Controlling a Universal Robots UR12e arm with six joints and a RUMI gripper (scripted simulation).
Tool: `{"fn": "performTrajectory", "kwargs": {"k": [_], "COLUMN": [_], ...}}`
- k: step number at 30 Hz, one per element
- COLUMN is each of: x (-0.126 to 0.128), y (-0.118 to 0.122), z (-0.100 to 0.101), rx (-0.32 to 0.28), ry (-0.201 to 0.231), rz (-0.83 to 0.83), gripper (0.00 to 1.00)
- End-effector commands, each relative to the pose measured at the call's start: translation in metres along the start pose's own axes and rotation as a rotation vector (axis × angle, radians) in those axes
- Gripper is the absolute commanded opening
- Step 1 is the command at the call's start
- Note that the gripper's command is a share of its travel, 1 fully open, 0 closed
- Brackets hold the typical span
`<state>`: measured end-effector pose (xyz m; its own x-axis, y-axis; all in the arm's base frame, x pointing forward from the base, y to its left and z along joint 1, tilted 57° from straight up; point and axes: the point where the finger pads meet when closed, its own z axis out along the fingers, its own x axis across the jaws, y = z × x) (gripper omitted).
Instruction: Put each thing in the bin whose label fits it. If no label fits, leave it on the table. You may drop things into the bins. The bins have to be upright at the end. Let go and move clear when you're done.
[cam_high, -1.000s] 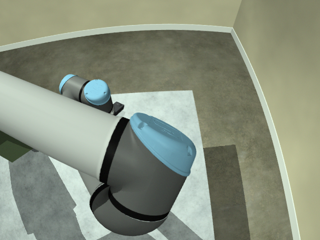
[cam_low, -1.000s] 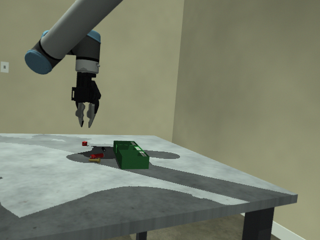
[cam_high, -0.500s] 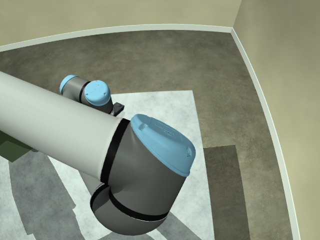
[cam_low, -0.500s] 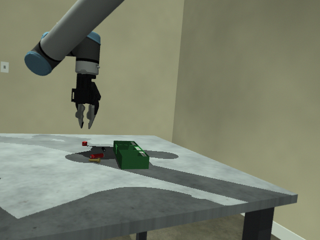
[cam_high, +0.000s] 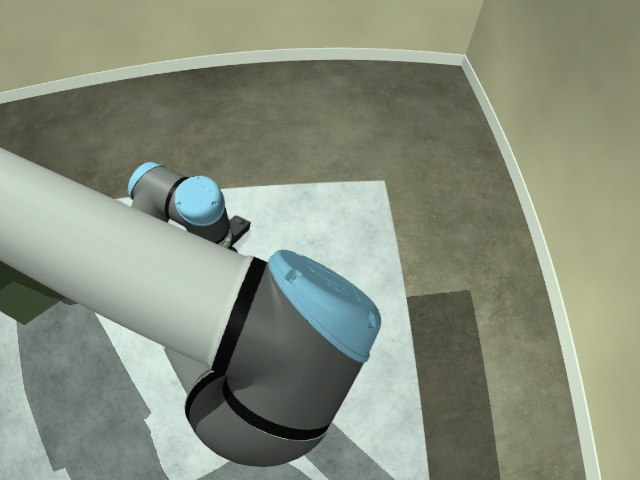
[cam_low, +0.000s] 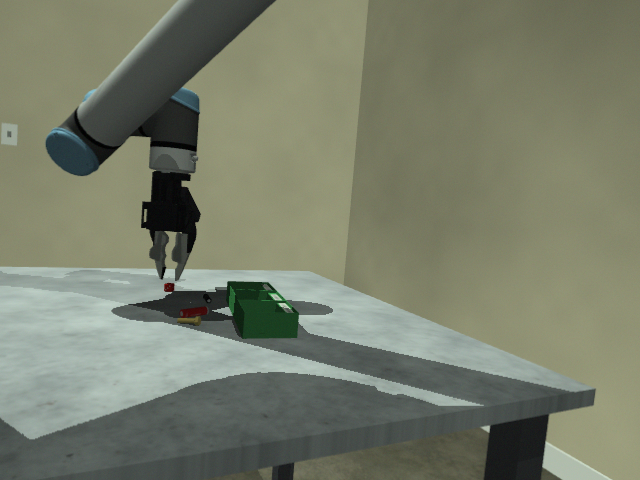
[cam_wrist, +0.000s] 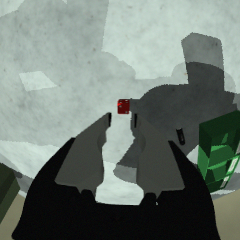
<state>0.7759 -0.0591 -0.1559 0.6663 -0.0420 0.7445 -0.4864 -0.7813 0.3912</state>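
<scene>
Shadow falls in broad grey patches over the near side of the mottled pale stone-look table. Farther along stands the green box-shaped bin unit, upright, its inside split into compartments, with whitish labels along one rim; I can't read them from here.

Beside the bin unit, outside it on the table, lies a brass-coloured metal bolt, and just beyond that a red cylinder with a pale end, like a battery or a shell. A small black cylinder lies a bit farther back, between the bin unit and a red die with pale pips. So all four loose things are on the table.

Over the die hangs the black two-jaw gripper with grey fingers, pointing down, its fingers partly open and nothing between them. The grey arm with light-blue joint caps reaches across above. Behind everything rises the plain tan wall, a white switch plate on it.
</scene>
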Motion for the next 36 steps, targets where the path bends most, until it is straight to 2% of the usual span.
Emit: {"fn": "performTrajectory", "kwargs": {"k": [1,7,18,34,35,36], "x": [0.0,0.0,0.0,0.0,0.0,0.0], "y": [-0.001,-0.001,-0.001,-0.001,-0.001,-0.001], "z": [0.01,0.01,0.022,0.022,0.022,0.022], "rx": [0.001,0.001,0.001,0.001,0.001,0.001], "ry": [0.001,0.001,0.001,0.001,0.001,0.001], "rz": [0.0,0.0,0.0,0.0,0.0,0.0], "gripper": [0.18,0.18,0.18,0.18,0.0,0.0]}}
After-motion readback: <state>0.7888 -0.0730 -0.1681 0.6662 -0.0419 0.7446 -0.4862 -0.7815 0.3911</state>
